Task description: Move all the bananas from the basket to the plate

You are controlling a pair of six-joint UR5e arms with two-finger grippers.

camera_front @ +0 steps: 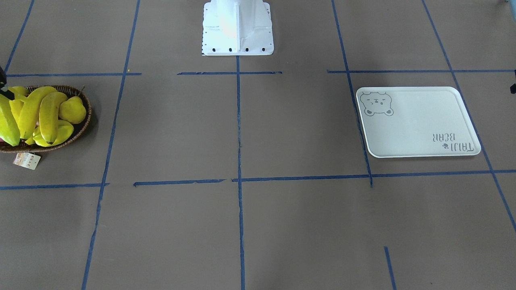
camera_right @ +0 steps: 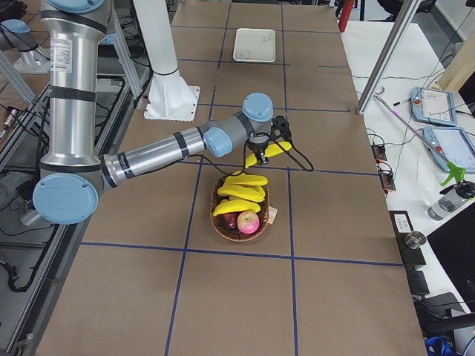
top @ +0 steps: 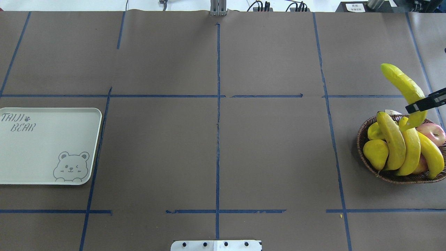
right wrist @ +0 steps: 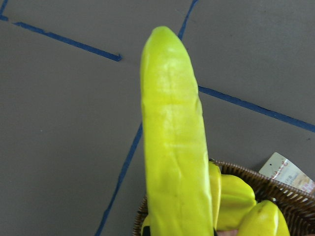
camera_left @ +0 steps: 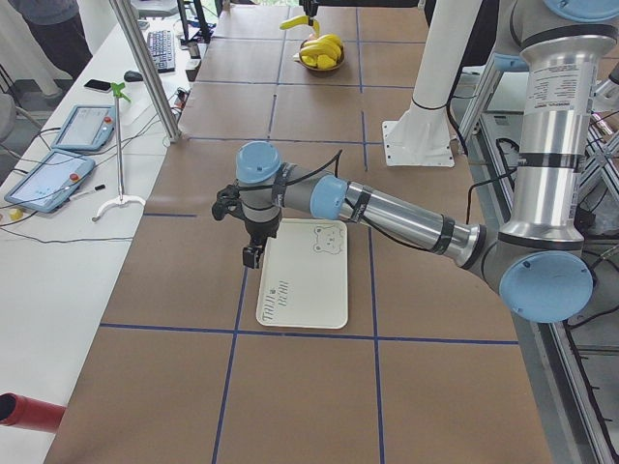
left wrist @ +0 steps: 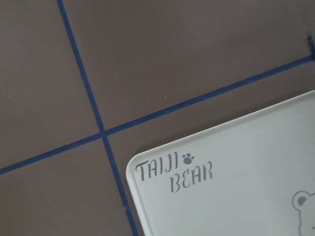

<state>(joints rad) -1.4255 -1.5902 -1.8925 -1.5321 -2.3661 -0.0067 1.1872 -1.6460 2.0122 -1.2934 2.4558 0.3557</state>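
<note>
The right gripper is clamped shut across the lower part of one banana, holding it tilted in the air above the basket. Three more bananas lie side by side in the basket, next to a yellow pear and a red apple, and a paper tag lies on the table just beside the basket's rim. The plate lies well apart from the basket, at the opposite end of the table. The left gripper hangs over the plate's lettered corner; I cannot tell whether its fingers are apart or together
</note>
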